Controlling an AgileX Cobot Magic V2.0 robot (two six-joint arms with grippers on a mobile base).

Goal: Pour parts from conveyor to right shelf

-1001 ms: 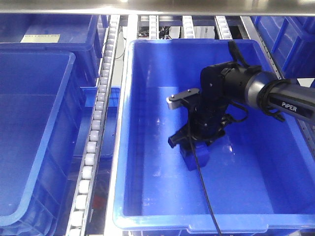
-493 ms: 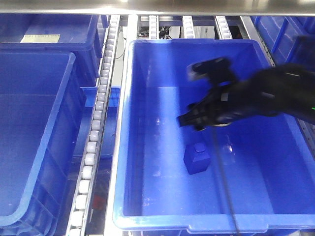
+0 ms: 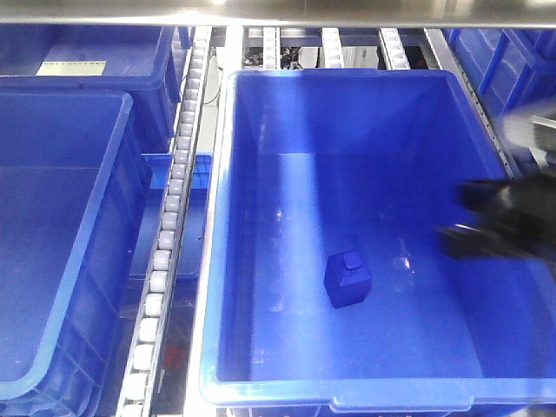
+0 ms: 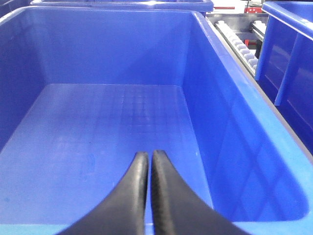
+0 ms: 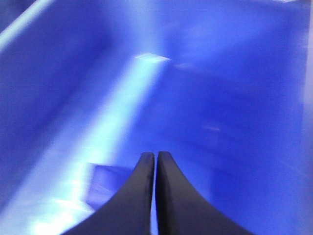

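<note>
Part: the small blue block [image 3: 348, 278] sits knob-up on the floor of the big middle tub [image 3: 261, 113], a little toward the near wall, touching no side and held by nothing.

Long axis: the block is close to cubic, so no clear long axis; its faces sit turned a bit off the tub walls.

Tub and shelf: the tub rests in the steel-framed rack, with a strip of white rollers [image 3: 174, 200] along its left side and another tub [image 3: 52, 226] beyond that.

Right gripper: the right gripper [image 5: 155, 169] shows both fingers pressed together with nothing between them. In the front view the right arm [image 3: 499, 221] is a dark blur at the tub's right wall.

Key relation: the block lies to the left of that arm and lower, well apart from it; the pale blue patch [image 5: 105, 188] beside the fingers in the right wrist view may be the block, but blur prevents certainty.

Left gripper: the left gripper [image 4: 148, 164] is also pinched together and empty, aimed into a bare tub [image 4: 205, 58].

Nearer arm: the right, by my judgement.

Progress: the part is already in the shelf tub, so the delivery looks done.
</note>
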